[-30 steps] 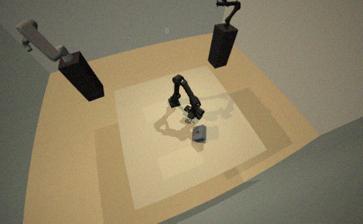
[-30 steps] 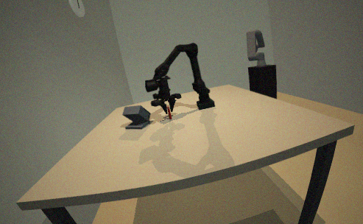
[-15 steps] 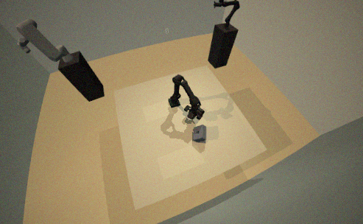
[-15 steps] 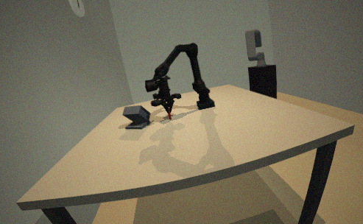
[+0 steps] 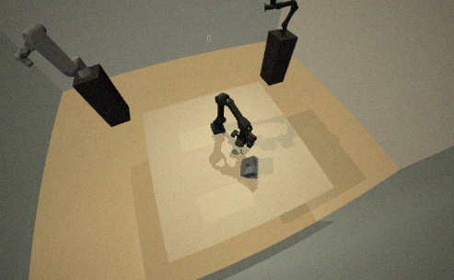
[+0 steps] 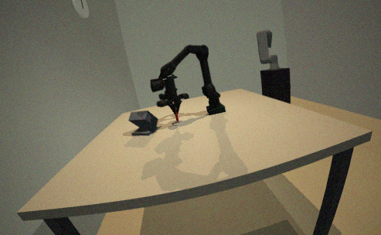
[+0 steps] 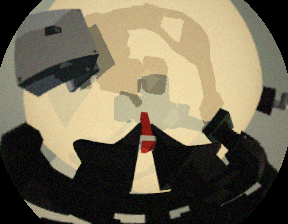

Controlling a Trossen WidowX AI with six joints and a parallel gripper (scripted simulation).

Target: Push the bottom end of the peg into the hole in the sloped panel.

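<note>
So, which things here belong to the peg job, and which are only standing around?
Part of the job:
- red peg, gripped in the tool
- sloped panel with the hole, on the table

Not part of it:
- dark pedestal with a pale arm
- second dark pedestal with a black arm

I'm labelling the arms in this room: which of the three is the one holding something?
The black arm bolted on the table: its gripper is shut on the red peg. The grey and other black arm sit on pedestals away from the table, holding nothing visible.
</note>
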